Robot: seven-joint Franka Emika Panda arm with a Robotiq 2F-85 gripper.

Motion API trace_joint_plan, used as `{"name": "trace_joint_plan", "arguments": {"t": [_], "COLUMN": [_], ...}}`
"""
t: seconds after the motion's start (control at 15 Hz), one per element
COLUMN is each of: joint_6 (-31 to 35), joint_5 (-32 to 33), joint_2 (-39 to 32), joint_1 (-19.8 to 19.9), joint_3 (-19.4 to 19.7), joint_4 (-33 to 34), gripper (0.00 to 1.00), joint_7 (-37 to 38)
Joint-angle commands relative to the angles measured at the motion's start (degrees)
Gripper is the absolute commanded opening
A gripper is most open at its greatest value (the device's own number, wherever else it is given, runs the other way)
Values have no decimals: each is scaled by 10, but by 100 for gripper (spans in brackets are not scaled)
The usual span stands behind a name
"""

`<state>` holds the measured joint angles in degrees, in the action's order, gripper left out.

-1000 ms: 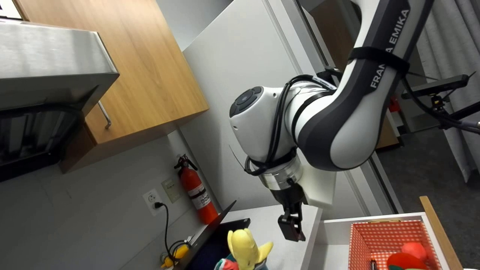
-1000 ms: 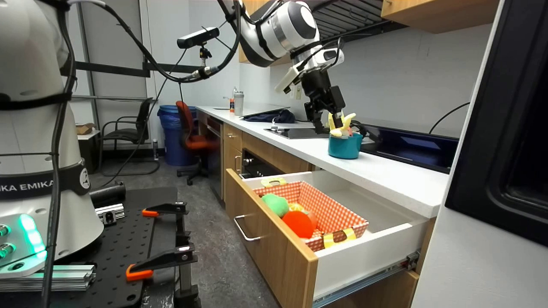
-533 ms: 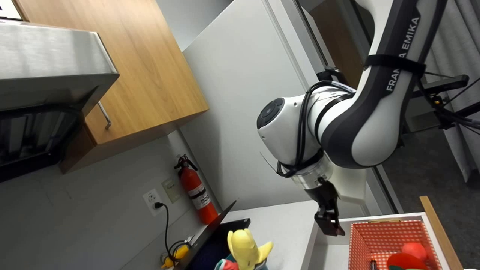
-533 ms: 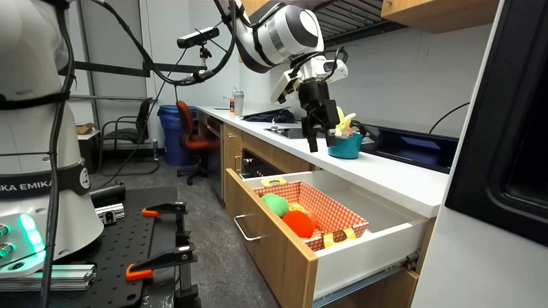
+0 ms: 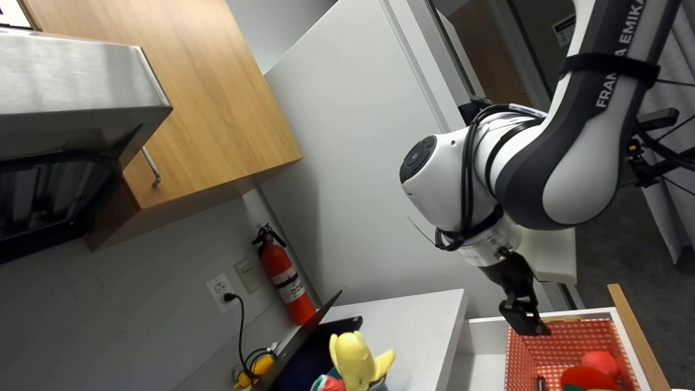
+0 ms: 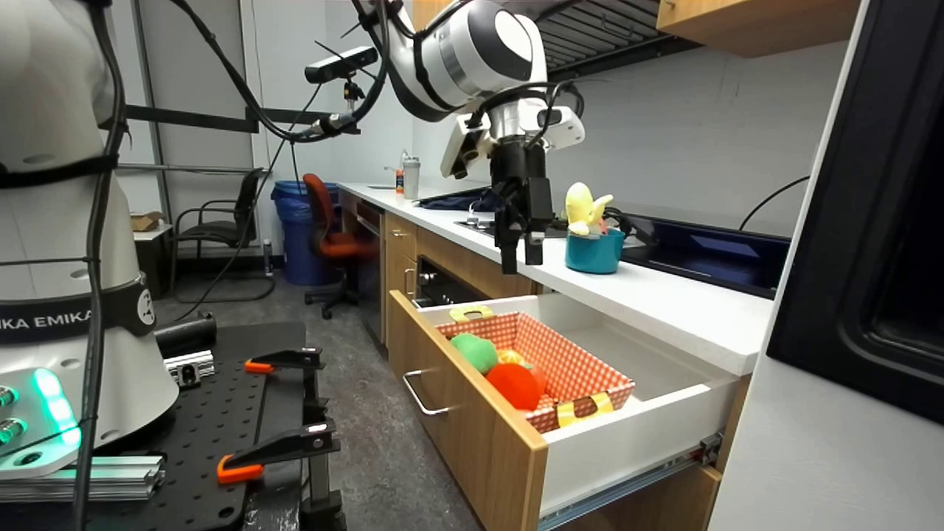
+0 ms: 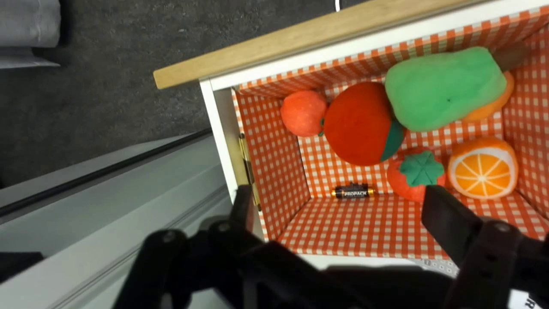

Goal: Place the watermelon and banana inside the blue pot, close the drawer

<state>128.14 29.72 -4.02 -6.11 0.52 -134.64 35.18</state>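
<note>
The yellow banana (image 6: pixel 580 206) sticks up out of the teal-blue pot (image 6: pixel 592 254) on the counter; the banana also shows in an exterior view (image 5: pixel 353 358). The watermelon (image 5: pixel 329 383), red with a green edge, shows only in part beside the banana at the pot, cut off by the frame's lower edge. The drawer (image 6: pixel 464 398) with its wooden front is pulled out; its rim also shows in the wrist view (image 7: pixel 266 56). My gripper (image 6: pixel 521 259) is open and empty above the drawer, apart from the pot. In the wrist view its fingers (image 7: pixel 339 193) stand wide apart.
A red-checked basket (image 7: pixel 274 163) in the drawer holds a green toy (image 7: pixel 446 88), a red toy (image 7: pixel 358 124), an orange half (image 7: pixel 482 169), more toys and a battery (image 7: pixel 353 191). The white counter (image 6: pixel 664 295) overhangs the drawer. A dark blue box (image 6: pixel 708 247) stands behind the pot.
My gripper has moved away from the pot and banana and out over the open drawer. The banana, watermelon, pot and drawer have not moved.
</note>
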Motion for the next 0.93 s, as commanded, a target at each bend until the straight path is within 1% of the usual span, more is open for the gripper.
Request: {"name": "trace_joint_plan", "arguments": {"t": [0.0,0.07,0.27,0.4,0.6,0.67,0.87], "joint_6": [-19,-21,-18,-19,-21,-21,-18], "joint_5": [-31,-36,-53,-71,-95,-102,-120], "joint_2": [56,64,84,94,107,110,112], "joint_1": [10,11,13,15,20,22,30], "joint_3": [-9,-10,-12,-13,-13,-13,-10], "joint_4": [-52,-62,-94,-113,-141,-150,-169], "gripper": [74,68,42,28,4,1,0], "joint_7": [-24,-24,-24,-30,-35,-35,-37]}}
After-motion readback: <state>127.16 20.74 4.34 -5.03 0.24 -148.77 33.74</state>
